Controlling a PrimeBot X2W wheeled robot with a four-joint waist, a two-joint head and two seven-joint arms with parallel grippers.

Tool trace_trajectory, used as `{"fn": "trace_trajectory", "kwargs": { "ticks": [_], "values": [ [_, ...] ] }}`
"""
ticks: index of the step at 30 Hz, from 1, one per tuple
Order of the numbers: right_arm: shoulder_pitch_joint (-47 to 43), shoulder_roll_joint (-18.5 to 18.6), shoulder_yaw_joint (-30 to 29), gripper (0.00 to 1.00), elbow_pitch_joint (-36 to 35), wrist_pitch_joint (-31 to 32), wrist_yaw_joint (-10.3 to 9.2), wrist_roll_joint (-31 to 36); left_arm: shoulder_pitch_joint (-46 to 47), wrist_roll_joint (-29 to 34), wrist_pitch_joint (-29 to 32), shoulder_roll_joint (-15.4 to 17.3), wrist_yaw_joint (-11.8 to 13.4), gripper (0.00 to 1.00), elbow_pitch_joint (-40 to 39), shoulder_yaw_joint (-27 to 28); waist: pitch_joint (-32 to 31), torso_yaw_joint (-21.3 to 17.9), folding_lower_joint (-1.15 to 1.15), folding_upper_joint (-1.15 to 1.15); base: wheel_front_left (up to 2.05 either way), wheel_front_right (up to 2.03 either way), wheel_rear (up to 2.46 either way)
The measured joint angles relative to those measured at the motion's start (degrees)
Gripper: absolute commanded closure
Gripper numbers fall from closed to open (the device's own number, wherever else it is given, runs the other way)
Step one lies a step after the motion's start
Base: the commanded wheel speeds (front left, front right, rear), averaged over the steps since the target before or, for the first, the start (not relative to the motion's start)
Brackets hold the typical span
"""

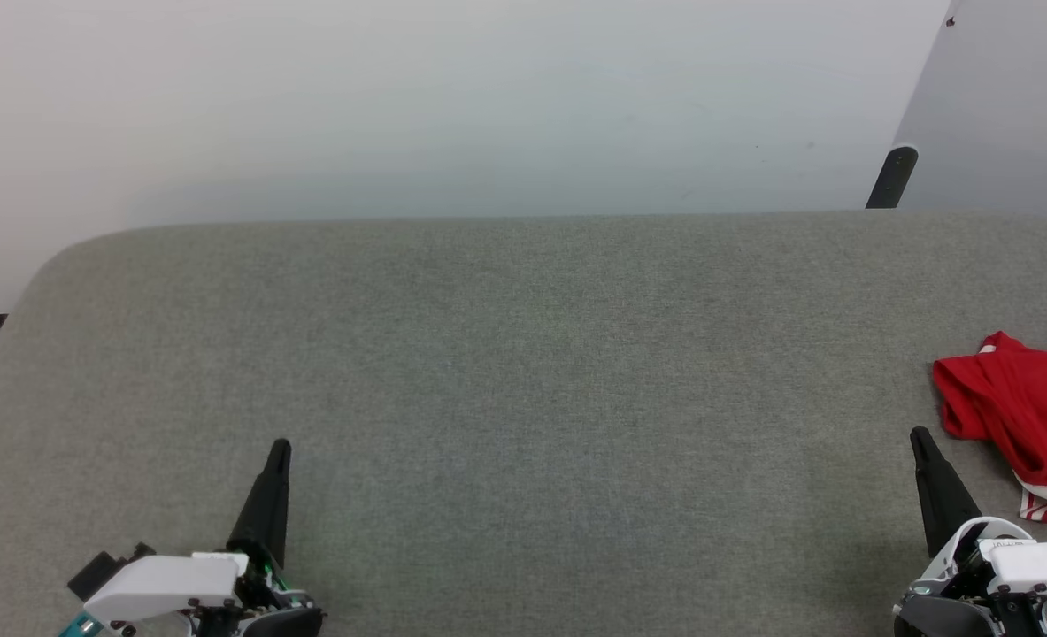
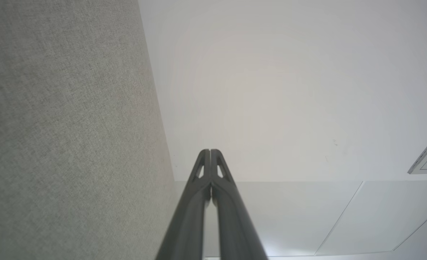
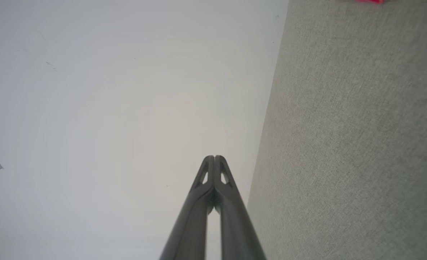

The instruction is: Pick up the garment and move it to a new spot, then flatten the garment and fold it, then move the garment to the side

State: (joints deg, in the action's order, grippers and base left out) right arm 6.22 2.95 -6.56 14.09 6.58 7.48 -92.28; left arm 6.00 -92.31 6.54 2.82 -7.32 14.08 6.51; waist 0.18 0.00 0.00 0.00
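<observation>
The red jersey (image 1: 1019, 402) lies crumpled in a heap on the right side of the grey fabric-covered desk (image 1: 523, 354), with its white-and-red striped trim (image 1: 1041, 506) toward the desk's near edge. The left gripper (image 1: 277, 456) and right gripper (image 1: 919, 440) sit over that near edge, jaws pressed fully together and empty. The cloth looks light and limp and is likely to bunch, so a raised fold or the trimmed hem seems the best place to pinch.

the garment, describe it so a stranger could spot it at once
Start from the wide grey fabric surface. The garment lies crumpled at its right side, beside the right end effector. Its bright red cloth with white-and-red striped trim stands out from the plain grey.
</observation>
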Motion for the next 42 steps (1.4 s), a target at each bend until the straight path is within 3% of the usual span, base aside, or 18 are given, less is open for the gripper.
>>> {"fn": "trace_trajectory", "kwargs": {
  "ticks": [42],
  "values": [
    [0.0, 0.0, 0.0, 1.00, 0.0, 0.0, 0.00, 0.0, 0.0, 0.0, 0.0, 0.0, 0.0, 1.00, 0.0, 0.0, 0.0, 0.0, 0.00, 0.00, 0.00, 0.00, 0.00]
  ]
}}
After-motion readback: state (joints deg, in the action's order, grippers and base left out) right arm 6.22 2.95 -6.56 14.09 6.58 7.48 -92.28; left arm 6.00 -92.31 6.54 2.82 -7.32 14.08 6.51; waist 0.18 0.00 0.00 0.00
